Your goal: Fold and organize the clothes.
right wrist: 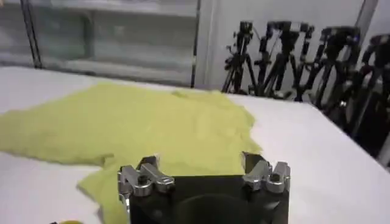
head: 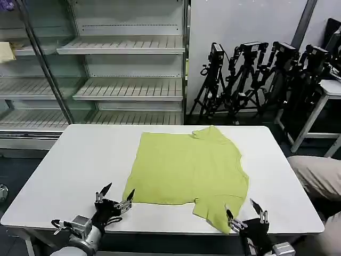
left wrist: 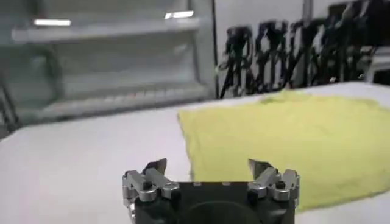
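Observation:
A lime-green T-shirt (head: 189, 168) lies spread flat on the white table (head: 80, 160), its neck toward the right edge and one sleeve reaching the near right. My left gripper (head: 118, 192) stands open just off the shirt's near left corner (left wrist: 189, 122), nothing between its fingers. My right gripper (head: 242, 209) is open too, hovering at the near edge of the table over the sleeve (right wrist: 140, 164). In the left wrist view the gripper (left wrist: 207, 165) faces the shirt's hem; in the right wrist view the gripper (right wrist: 198, 161) has the green cloth spread ahead of it.
Empty metal shelving (head: 122, 69) stands behind the table. Several black camera tripods (head: 250, 74) cluster at the back right beside a white stand (head: 319, 112). A person's beige-clad knee (head: 319, 176) shows at the right edge. Bare tabletop lies left of the shirt.

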`<state>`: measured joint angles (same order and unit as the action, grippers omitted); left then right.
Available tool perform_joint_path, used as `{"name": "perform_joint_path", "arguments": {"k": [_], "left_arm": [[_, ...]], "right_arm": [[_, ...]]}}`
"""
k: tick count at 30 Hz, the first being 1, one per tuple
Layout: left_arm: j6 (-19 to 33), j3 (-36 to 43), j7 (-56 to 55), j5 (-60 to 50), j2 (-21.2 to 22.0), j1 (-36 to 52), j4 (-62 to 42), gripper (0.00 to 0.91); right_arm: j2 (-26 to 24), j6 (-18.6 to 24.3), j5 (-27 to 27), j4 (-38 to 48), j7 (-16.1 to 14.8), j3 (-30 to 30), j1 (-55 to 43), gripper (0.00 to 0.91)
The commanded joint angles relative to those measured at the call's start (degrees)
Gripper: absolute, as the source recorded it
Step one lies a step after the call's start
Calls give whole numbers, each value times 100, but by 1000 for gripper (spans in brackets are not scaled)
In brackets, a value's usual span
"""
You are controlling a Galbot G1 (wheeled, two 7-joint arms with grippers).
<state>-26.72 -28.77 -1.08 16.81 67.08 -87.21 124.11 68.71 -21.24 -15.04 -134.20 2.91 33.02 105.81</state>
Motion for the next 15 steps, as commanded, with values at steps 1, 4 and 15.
{"name": "perform_joint_path", "arguments": {"k": [1, 4, 15], "left_arm": [[-631, -1, -215, 132, -16, -162, 37, 907], [-627, 4, -223, 159, 13, -56, -54, 907], [-586, 5, -234, 329, 78, 100, -119, 907]], "right_arm": [[-50, -125, -17, -97, 71, 2, 349, 907], [-41, -167, -62, -67, 58, -12, 329, 907], [17, -174, -40, -67, -8, -144, 228, 907]]}}
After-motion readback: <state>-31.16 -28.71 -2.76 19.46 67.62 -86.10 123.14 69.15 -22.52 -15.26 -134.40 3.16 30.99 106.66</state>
